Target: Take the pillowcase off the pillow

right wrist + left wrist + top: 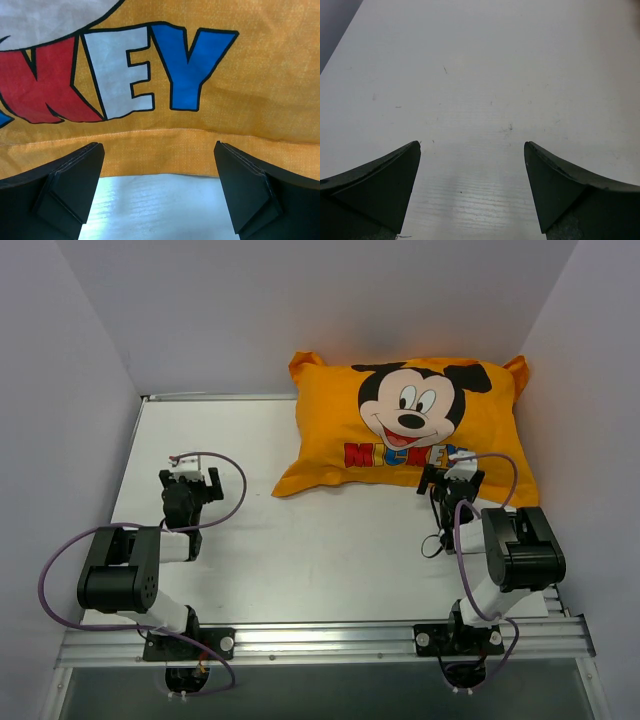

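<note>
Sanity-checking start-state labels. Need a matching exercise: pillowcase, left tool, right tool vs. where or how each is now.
1. pillowcase
2. left tool
3. right tool

A. open, over the white table surface only
B. open, facing the orange hem below the letters
C. plump, lying at the table's far right

Pairs: 1-C; 2-A; 3-B

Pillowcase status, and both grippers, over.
Left gripper open over bare table. Right gripper open at pillowcase near hem, not gripping. Nothing in the way.
</note>
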`<state>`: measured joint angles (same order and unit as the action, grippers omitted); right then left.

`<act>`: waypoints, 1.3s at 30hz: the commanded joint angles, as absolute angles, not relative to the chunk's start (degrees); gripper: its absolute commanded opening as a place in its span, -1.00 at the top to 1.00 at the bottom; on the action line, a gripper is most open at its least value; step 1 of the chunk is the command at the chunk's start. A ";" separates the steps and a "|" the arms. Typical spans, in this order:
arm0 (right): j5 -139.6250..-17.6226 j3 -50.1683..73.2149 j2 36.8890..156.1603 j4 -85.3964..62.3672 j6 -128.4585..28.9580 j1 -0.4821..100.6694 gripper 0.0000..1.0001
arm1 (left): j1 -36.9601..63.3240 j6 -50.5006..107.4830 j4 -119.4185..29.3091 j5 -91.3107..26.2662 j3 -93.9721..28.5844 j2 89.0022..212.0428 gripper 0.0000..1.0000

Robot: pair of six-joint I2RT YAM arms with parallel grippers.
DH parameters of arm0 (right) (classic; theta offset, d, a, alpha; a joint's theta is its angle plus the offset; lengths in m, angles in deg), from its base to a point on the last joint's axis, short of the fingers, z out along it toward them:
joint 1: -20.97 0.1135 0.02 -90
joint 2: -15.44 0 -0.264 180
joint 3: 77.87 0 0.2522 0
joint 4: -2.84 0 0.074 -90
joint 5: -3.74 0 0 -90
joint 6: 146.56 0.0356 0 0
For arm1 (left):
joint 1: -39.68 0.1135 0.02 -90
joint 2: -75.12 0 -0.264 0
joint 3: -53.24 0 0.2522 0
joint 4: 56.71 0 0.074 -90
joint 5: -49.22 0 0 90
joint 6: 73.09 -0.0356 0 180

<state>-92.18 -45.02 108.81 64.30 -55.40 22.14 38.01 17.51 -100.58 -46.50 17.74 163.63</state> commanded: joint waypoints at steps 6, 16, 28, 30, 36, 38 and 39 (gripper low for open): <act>-95.76 -23.72 94.46 31.06 -49.18 21.23 -0.99 | 38.19 17.18 -102.54 -46.67 16.36 163.18 -0.87; -92.25 15.23 113.95 -16.00 -40.75 21.23 -0.96 | 39.42 9.81 -47.33 -40.79 -15.14 158.51 -0.88; -80.67 39.25 140.68 -30.26 -38.90 16.84 -0.78 | 39.42 4.52 -4.99 -25.84 -37.43 162.75 -0.88; -77.93 36.28 140.08 -27.46 -38.46 17.10 -0.31 | 39.42 3.82 -2.71 -25.84 -37.69 162.22 -0.88; -77.04 33.01 132.35 -24.45 -38.11 17.10 1.00 | 39.42 2.94 2.04 -25.84 -38.66 160.37 -0.88; -77.21 33.80 128.06 -24.72 -38.11 16.84 1.00 | 39.42 2.67 3.27 -25.93 -39.01 159.58 -0.88; -77.13 34.23 126.55 -24.63 -37.85 16.57 1.00 | 39.33 2.67 3.54 -26.10 -39.45 159.32 -0.88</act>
<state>-79.41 34.85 132.50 -19.45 -38.17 16.52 39.15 3.96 0.05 -27.29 -36.29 162.34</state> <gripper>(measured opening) 0.069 0.938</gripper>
